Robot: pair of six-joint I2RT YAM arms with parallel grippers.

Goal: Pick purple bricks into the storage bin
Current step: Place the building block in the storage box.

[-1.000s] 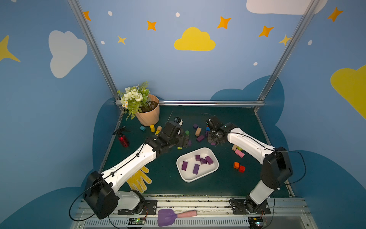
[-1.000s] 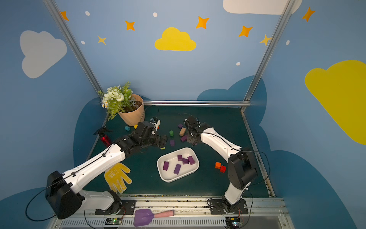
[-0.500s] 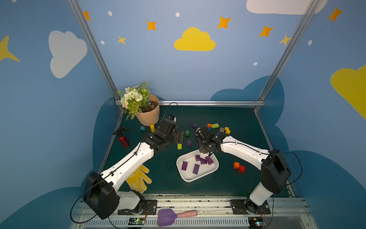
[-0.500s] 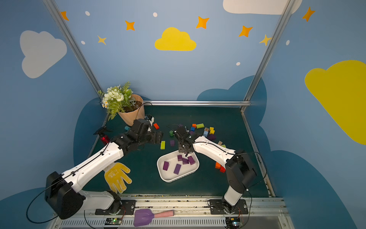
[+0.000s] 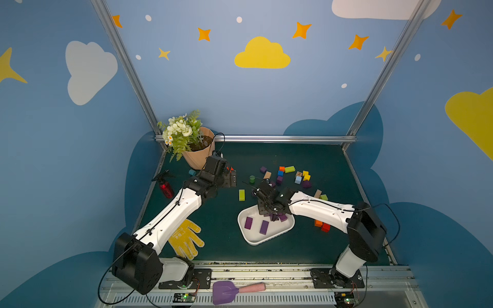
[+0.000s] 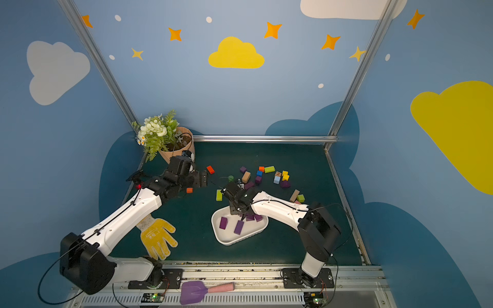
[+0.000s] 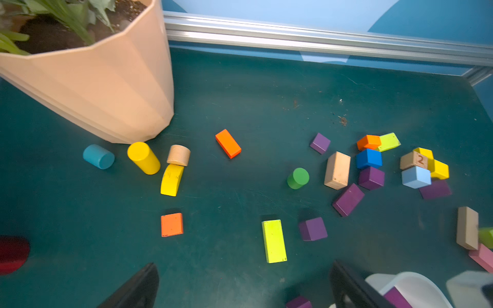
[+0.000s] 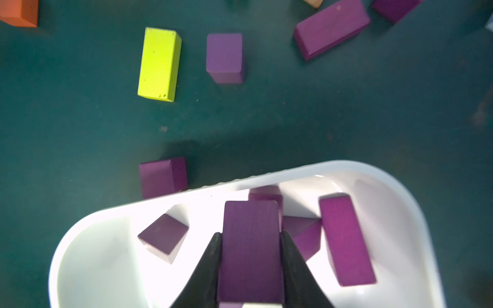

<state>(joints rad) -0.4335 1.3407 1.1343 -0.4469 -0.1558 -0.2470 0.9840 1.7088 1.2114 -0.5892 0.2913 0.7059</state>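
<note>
Storage bin (image 5: 254, 242) lies nearest, several purple bricks (image 5: 264, 227) inside; right gripper (image 8: 252, 234) hangs over its far side, fingers (image 8: 206, 272) clamped on an oblong purple brick (image 8: 250, 218); beyond, loose purple bricks (image 7: 348, 200) dot the mat (image 5: 293, 160); left gripper (image 7: 244, 266) hovers near the flowerpot (image 7: 106, 88), fingers wide apart.

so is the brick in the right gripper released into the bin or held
Held. The right gripper is shut on a purple brick over the storage bin; its fingers clamp both sides.
</note>
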